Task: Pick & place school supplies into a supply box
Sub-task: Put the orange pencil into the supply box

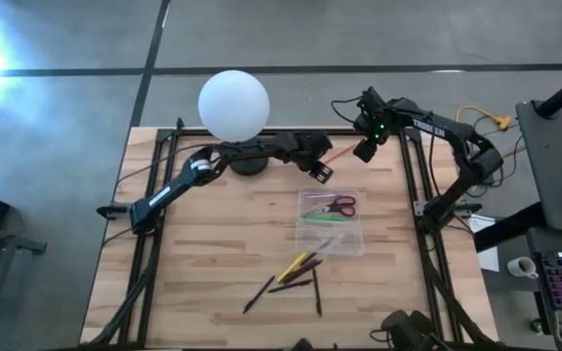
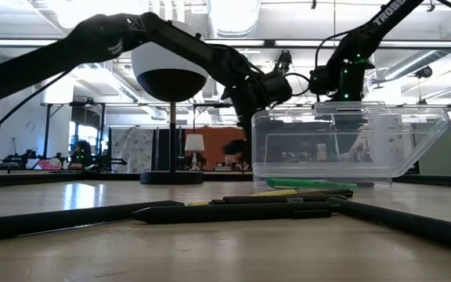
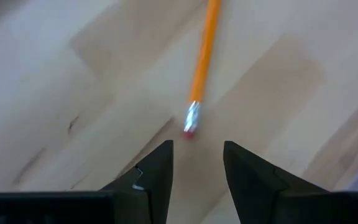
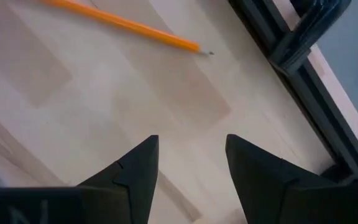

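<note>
An orange pencil (image 1: 340, 154) lies flat on the wooden table near the far edge, between my two grippers. My left gripper (image 1: 322, 173) hovers open just short of its eraser end (image 3: 191, 121), touching nothing (image 3: 197, 144). My right gripper (image 1: 366, 149) is open above the table near the pencil's sharpened tip (image 4: 197, 46), also touching nothing (image 4: 191, 138). The clear supply box (image 1: 332, 222) sits nearer the middle, holding red-handled scissors (image 1: 341, 205) and a green marker (image 1: 318, 216). A yellow pencil and several dark pens (image 1: 299, 273) lie on the table nearer the front edge.
A white globe lamp (image 1: 233, 105) on a black base (image 1: 250, 163) stands by the far edge, right beside my left arm. Black frame rails (image 1: 410, 185) run along the table's left and right sides. In the low view the dark pens (image 2: 241, 210) lie before the box (image 2: 343, 145).
</note>
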Available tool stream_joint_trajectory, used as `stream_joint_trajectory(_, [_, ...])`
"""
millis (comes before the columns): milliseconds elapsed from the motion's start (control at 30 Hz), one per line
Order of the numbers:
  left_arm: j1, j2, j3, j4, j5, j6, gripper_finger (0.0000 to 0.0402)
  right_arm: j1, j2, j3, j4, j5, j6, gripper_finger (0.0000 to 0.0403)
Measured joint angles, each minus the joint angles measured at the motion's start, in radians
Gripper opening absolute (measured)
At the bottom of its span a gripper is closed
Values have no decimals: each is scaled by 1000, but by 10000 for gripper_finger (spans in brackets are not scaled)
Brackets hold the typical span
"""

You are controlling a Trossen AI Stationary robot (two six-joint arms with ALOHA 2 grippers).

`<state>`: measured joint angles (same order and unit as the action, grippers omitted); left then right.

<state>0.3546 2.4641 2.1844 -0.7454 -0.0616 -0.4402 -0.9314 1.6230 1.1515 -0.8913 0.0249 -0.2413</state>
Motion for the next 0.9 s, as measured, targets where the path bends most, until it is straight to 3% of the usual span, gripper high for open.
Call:
stream_joint_trajectory(233, [-1, -1, 2, 115, -17, 1, 125, -12, 20, -5, 13, -15, 72, 169])
stream_joint_trajectory(367, [0, 0, -15, 125, -21, 1, 125, -26, 65, -6, 34, -82, 140, 152])
stream_joint_trajectory(733, [-3, 0, -43, 192, -30, 3, 125, -41, 114, 0, 203, -80, 299, 92])
stream_joint_trajectory(900, [-12, 0, -62, 228, -30, 2, 125, -68, 164, 0, 202, -120, 355, 57])
